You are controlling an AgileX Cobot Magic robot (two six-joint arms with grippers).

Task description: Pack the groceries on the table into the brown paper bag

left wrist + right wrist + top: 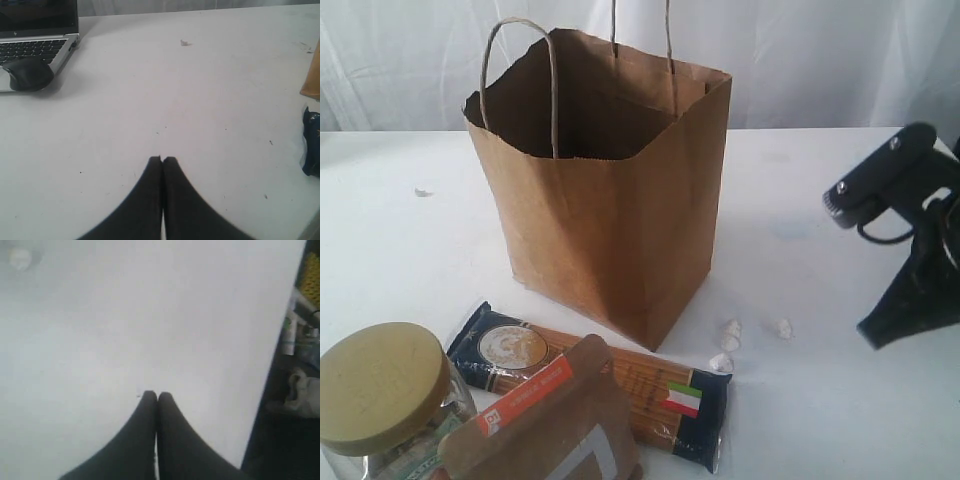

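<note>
**Groceries Lie in Front of the Open Bag; Both Grippers Pressed Shut and Empty**

Closest to the exterior camera, the gold-lidded glass jar (380, 385) stands at the far left. The orange-labelled brown pouch (545, 425) is just beside it, overlapping the long spaghetti pack (645, 392) that lies flat behind. The brown paper bag (610, 230) stands upright and open-mouthed beyond them on the white table (820, 400), with small white crumbs (730, 335) near its base. The black right arm (910, 240) hangs well apart from the bag, farther right.

The left gripper (162, 159) has its fingers pressed together over bare table, with a laptop (35, 40) and black mouse (27, 74) well beyond. The right gripper (157, 395) is likewise closed on nothing, near the table's edge.
</note>
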